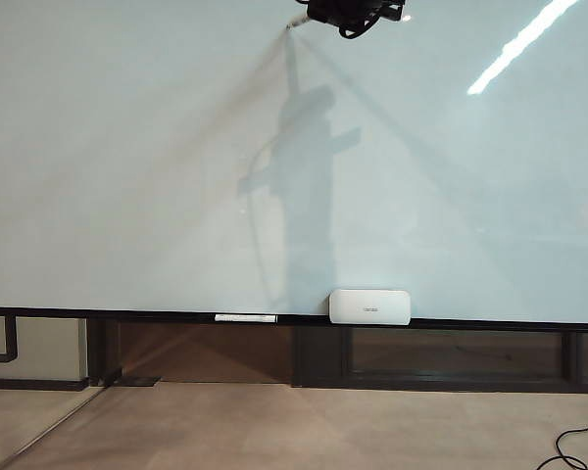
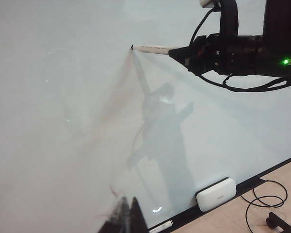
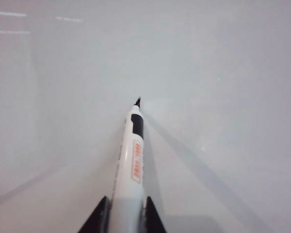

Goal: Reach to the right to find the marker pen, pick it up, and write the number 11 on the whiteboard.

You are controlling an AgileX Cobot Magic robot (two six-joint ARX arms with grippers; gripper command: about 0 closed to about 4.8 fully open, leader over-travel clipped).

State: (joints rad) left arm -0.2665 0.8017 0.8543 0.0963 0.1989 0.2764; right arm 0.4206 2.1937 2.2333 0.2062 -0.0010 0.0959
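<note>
Right hand (image 3: pixel 126 216) is clamping the marker pen (image 3: pixel 131 160), fingers (image 3: pixel 99 218) pressing on both sides of the barrel. In the exterior view the right hand (image 1: pixel 318 18) is sitting at the very top edge of the frame, a bit right of centre, with the marker pen (image 1: pixel 296 24) sticking out toward the left and down. In the left wrist view the right hand (image 2: pixel 177 51) is holding the marker pen (image 2: pixel 150 49) roughly level, dark tip pointing at the whiteboard (image 2: pixel 63 121).

Pen tip is sitting at or just off the whiteboard (image 1: pixel 127 147) surface, high up on the panel; can't tell if it's actually touching. In the right wrist view the tip is pointing straight at the whiteboard (image 3: pixel 223 73), with the pen's shadow running off beside it. No strokes are showing on the panel around the tip.

Left hand (image 2: pixel 126 216): only dark finger ends are showing at the frame edge, blurred, so can't tell whether they're apart or together. It's held up, well apart from the right hand, at much the same height.

On the rail: white rounded box (image 1: pixel 370 306) sitting right of centre, white stick with black ends (image 1: pixel 245 318) lying just left of it. Arm's shadow is falling down the middle of the board.
</note>
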